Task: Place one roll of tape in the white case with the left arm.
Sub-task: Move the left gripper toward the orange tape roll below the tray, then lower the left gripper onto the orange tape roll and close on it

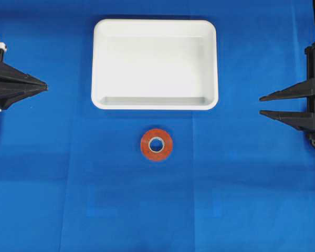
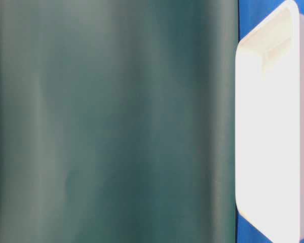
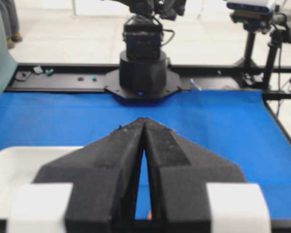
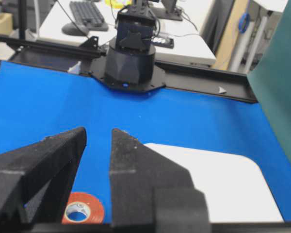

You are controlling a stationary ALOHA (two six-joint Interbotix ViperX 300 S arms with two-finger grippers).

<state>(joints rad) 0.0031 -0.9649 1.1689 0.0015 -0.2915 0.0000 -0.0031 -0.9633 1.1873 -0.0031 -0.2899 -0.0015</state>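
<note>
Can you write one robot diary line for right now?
tape: on cloth, outside white case | left gripper: shut, empty | right gripper: open, empty

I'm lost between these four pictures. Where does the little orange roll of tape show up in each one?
Overhead: the roll of tape lies flat on the blue cloth, just below the middle, apart from the white case above it.
Table-level: not in view; only a green sheet and the case.
Left wrist: just a sliver at the bottom, near the middle, by the black jaws.
Right wrist: bottom left, peeking between the black jaws.
Shared landmark: the white case appears in all four views.
</note>
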